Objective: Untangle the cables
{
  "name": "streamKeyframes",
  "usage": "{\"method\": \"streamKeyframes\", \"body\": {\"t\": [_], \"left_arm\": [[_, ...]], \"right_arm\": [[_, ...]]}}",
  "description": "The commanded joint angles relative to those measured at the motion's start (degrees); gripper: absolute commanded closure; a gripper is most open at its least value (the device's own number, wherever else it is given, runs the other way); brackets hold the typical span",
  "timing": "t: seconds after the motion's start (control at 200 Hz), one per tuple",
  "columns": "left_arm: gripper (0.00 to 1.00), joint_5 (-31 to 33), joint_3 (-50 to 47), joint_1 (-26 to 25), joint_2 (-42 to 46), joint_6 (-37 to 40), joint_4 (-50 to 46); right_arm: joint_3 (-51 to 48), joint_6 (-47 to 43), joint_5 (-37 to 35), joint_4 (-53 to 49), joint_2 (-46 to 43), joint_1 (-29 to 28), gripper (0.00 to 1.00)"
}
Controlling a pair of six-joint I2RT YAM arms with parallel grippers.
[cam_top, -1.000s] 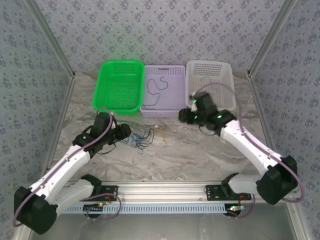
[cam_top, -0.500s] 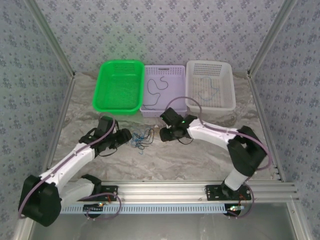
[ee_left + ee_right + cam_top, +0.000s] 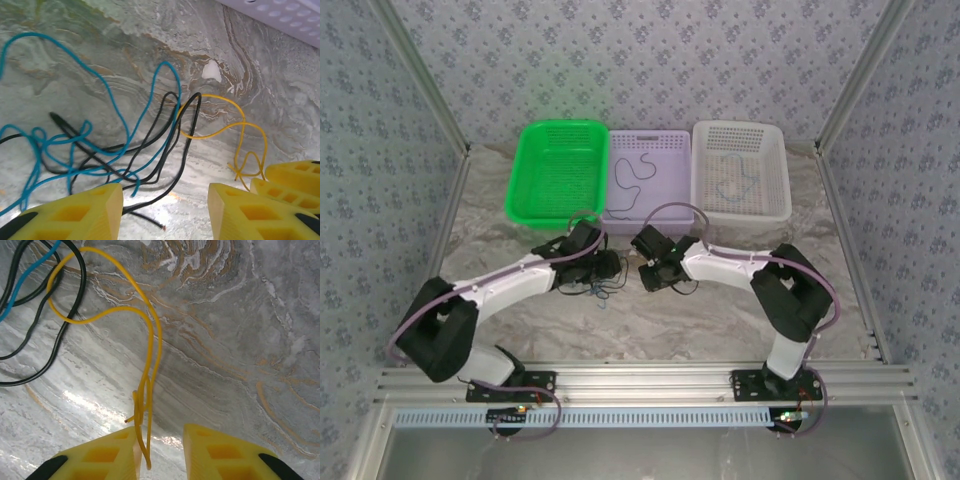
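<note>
Marble table [image 3: 720, 320] spreads around cables [image 3: 600, 290] between left gripper [image 3: 165, 205] and right gripper [image 3: 160, 440].

Blue cable [image 3: 106, 91], black cable [image 3: 198, 96], yellow cable [image 3: 220, 97], grey-marbled table [image 3: 240, 315].

Glossy marbled stone-look tabletop [image 3: 240, 340], perforated plastic baskets [image 3: 560, 124], smooth plastic-coated cables [image 3: 159, 340].

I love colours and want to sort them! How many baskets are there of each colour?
green basket: 1
lilac basket: 1
white basket: 1
Total: 3 baskets
</note>
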State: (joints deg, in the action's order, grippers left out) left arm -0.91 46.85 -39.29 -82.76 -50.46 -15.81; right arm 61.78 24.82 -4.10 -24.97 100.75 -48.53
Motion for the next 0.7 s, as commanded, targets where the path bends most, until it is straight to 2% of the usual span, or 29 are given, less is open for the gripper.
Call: {"method": "streamKeyframes", "body": {"t": [0.0,0.1,0.19,0.275,0.435,0.55,0.695], "left_arm": [[0.53,3.4,2.7,-1.2,-2.3,1.0,0.6],[0.55,5.6,3.6,-2.0,-4.7,1.5,0.2],[0.62,7.3,4.1,-2.6,-7.5,2.2,-0.3],[0.75,9.6,4.2,-3.2,-9.9,2.6,-0.8],[1.00,15.0,1.8,-3.6,-13.3,2.3,-0.2],[1.00,16.2,-0.7,-3.6,-14.3,1.3,2.0],[1.00,17.2,-2.2,-3.5,-14.2,0.8,3.1]], "right_arm": [[-1.1,1.2,0.1,1.6,-0.9,-0.3,0.73],[-1.4,1.5,-0.1,2.3,-0.9,-0.3,0.80],[-1.2,1.5,-0.4,1.8,-1.3,-0.4,0.90],[-1.8,1.7,-1.2,0.9,-3.2,-0.5,1.00],[-4.6,2.0,-3.0,-1.9,-10.8,0.0,1.00],[-7.0,2.0,-3.5,-4.6,-18.0,2.4,1.00],[-8.8,1.1,-0.8,-8.1,-28.0,8.6,1.00]]}}
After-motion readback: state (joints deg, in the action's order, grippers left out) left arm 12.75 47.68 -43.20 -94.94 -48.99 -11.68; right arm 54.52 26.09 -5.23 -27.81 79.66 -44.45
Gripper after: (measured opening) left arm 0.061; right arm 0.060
